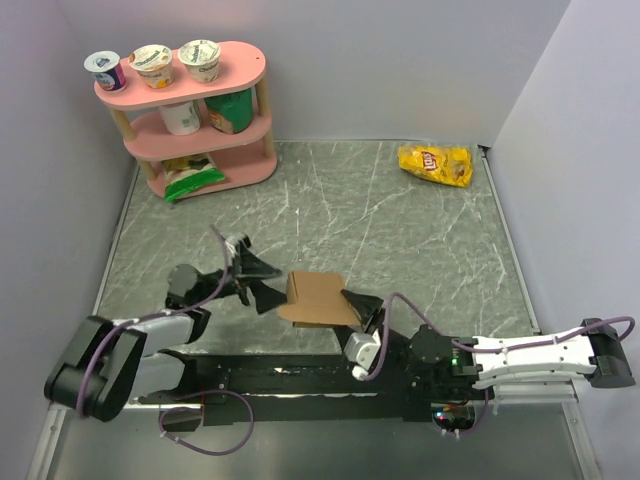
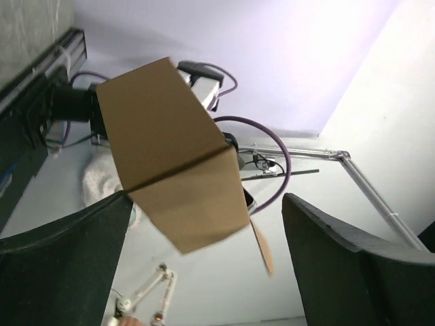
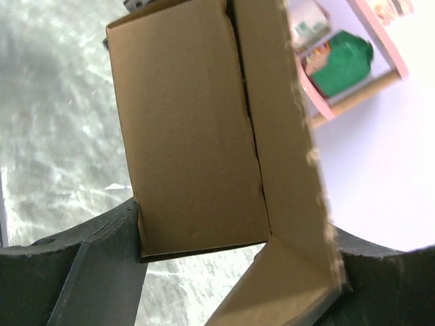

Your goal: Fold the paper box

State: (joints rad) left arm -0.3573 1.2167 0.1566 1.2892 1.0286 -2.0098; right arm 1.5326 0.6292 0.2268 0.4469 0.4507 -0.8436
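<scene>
Your right gripper (image 1: 352,305) was clamped on the paper box (image 1: 318,297). In the right wrist view its two dark fingers (image 3: 81,272) pressed against opposite sides of the brown cardboard, one against the flat panel and the other against the folded flap with the ragged edge. The box stood out straight ahead of that hand's fingertips, partly folded, with a crease running down it and an open seam between the panel and the flap.

Your left gripper (image 1: 262,283) had its jaws spread wide and was holding nothing. From the left wrist camera the box hung in front of that hand, between the fingers (image 2: 353,265). There was clear space on the side of one finger, and the box's edge lay just beside the other. Whether it touched that finger I could not tell. A loose flap of the box pointed down toward the gap between the jaws.

From above, the box sat between your two hands, which faced each other across it — the left one just off its side, the right one on it. The box was held above the grey marbled table (image 1: 400,230).

Well beyond the right hand lay a yellow chip bag (image 1: 435,164). Well beyond the left hand stood a pink shelf (image 1: 215,165) with cups on its tiers.
</scene>
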